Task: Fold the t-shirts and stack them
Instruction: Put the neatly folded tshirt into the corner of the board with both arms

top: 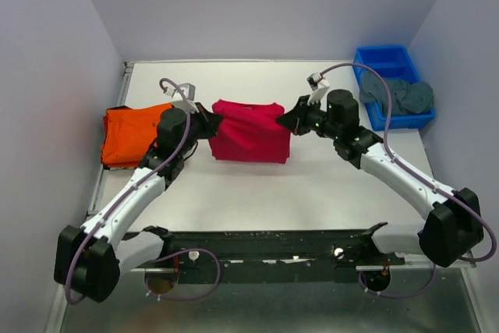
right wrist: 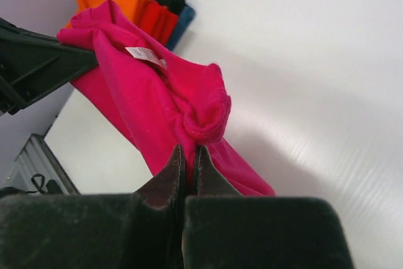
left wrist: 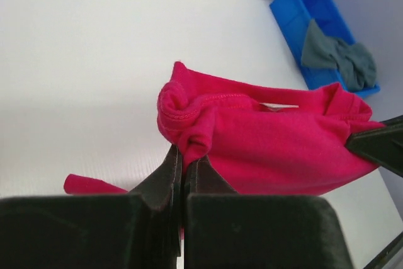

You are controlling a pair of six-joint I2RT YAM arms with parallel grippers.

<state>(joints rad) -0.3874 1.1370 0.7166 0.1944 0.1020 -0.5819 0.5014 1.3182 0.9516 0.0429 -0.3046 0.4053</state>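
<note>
Nearest to us, our black two-finger left gripper (left wrist: 181, 159) is pinched shut on a rolled, stitched corner of the crimson-pink soft cloth t-shirt (left wrist: 271, 137). Our matching right gripper (right wrist: 187, 159) is clamped the same way on the opposite corner. We hold the shirt slung between the two arms over the middle of the white table (top: 312, 185), doubled over and hanging. We cannot tell whether its lower edge touches the surface. We judge it light, limp and prone to sag or slide out of a thin pinch, so the thicker seamed edges at the corners are the best places to grip. It is plain vivid pink with a small white label at the neck. A folded bright orange t-shirt (top: 132, 136) lies just to its left.
</note>
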